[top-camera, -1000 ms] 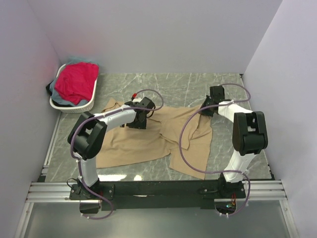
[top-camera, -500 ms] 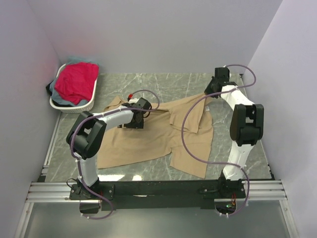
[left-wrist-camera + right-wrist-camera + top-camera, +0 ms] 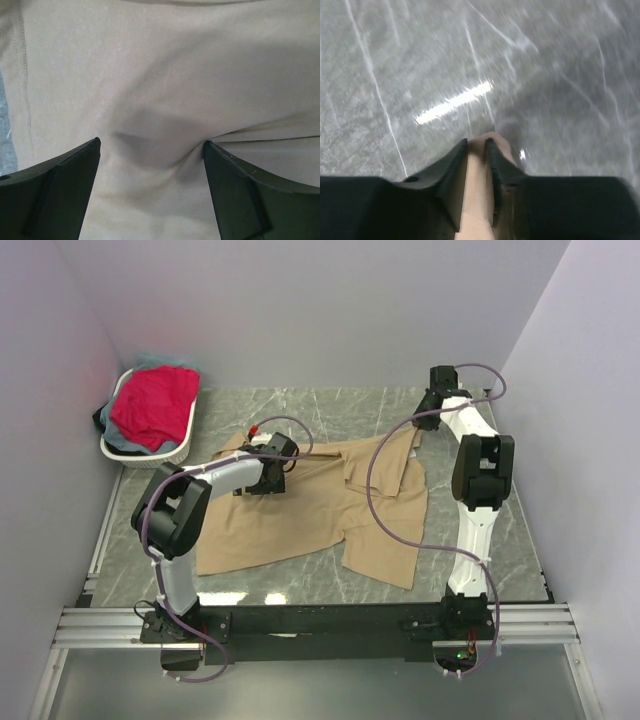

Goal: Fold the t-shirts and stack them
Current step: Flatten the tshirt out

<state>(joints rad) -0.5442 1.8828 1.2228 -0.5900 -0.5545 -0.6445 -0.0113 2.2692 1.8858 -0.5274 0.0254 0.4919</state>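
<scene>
Seen from overhead, a tan t-shirt (image 3: 300,515) lies spread and wrinkled across the middle of a grey marble tabletop (image 3: 340,410). The left hand (image 3: 150,150) sits on the shirt near its upper edge, left of centre. Its fingers are spread wide over the cloth and grip nothing. The right hand (image 3: 476,145), at the upper right of the overhead view, is opening to let go of a thin fold at the tan t-shirt's upper right corner. In the upper left, a white basket (image 3: 182,445) holds a red-pink t-shirt (image 3: 152,405) on top of pale blue-grey cloth (image 3: 150,362).
</scene>
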